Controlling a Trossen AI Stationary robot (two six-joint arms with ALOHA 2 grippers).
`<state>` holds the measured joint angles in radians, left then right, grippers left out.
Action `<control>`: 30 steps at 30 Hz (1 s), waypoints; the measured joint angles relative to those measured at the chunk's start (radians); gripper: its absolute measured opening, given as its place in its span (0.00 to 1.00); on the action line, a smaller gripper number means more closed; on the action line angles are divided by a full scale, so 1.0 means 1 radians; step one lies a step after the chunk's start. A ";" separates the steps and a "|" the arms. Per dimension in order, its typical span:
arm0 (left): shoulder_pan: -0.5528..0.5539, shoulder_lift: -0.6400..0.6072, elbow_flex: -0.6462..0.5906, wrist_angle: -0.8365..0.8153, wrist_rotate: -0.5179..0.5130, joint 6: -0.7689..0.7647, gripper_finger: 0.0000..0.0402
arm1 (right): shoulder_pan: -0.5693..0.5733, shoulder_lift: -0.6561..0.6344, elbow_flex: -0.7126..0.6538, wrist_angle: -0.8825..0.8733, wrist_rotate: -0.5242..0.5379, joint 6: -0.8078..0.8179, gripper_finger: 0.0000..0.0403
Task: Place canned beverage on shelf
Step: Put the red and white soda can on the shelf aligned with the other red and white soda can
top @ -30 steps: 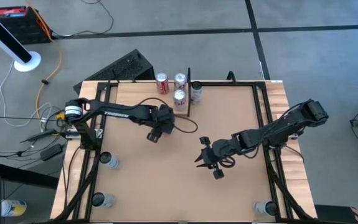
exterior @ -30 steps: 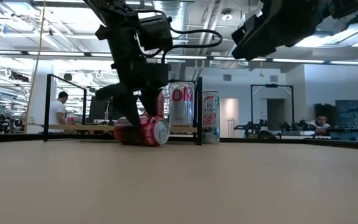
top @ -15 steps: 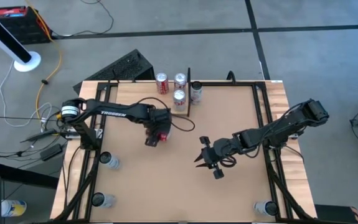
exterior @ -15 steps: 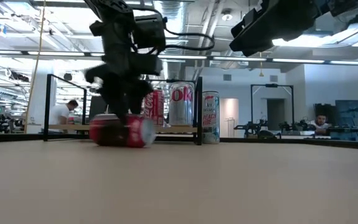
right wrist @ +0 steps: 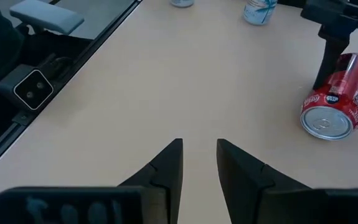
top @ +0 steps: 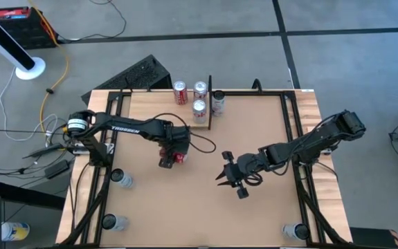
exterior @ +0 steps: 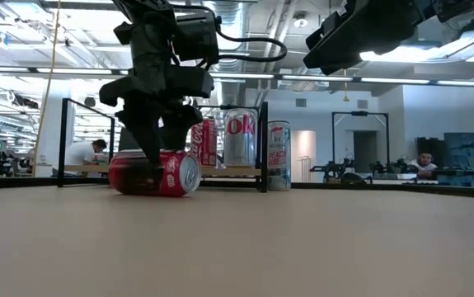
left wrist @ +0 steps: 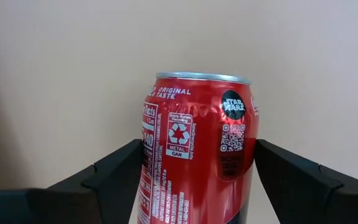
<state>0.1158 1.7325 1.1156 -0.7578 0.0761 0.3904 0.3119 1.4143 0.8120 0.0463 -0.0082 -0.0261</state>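
Observation:
A red can [exterior: 154,172] lies on its side on the tan table, left of centre; it also shows in the high view [top: 179,158] and the right wrist view [right wrist: 337,106]. My left gripper [top: 173,152] stands over it, shut on it. The shelf [exterior: 220,171], a pale plank with a black upright [exterior: 263,147], is at the far edge. A red can [exterior: 206,142] and a white can [exterior: 239,137] stand on it, and a pale can [exterior: 278,155] stands right of the upright. My right gripper [top: 220,170] hangs nearly shut and empty over the table's middle. My left gripper pinches the red can's round side [left wrist: 160,168] between its two fingers, about midway along its length. The fingers [exterior: 148,140] come from above, pointing down, and lie across the can. The can stays on its side, level, at the tabletop.
Cans stand along the table's left edge [top: 121,179] [top: 112,223] and at the near right corner [top: 296,232]. Black frame rails [top: 302,173] run along both sides. Bare tabletop lies between the two grippers and toward the near edge.
My left gripper has gone toward the table's near edge, away from the shelf, taking the red can along. The can has moved across the tabletop with it and still lies on its side.

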 joint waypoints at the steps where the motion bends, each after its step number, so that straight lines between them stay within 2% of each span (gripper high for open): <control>1: 0.000 0.000 0.000 0.007 0.000 0.001 0.70 | 0.000 0.000 0.000 0.000 0.000 0.000 0.30; 21: 0.001 0.001 0.002 0.038 0.026 -0.230 0.71 | 0.000 0.000 0.000 0.000 0.004 0.000 0.30; 26: 0.000 0.006 -0.002 0.011 0.008 -0.273 0.81 | 0.000 0.000 0.000 0.000 0.004 -0.001 0.30; 30: -0.007 0.007 -0.007 -0.033 -0.133 -0.262 0.92 | 0.000 0.000 0.000 0.000 0.005 -0.001 0.30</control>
<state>0.1089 1.7395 1.1082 -0.7905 -0.0567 0.1282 0.3119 1.4143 0.8120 0.0463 -0.0036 -0.0273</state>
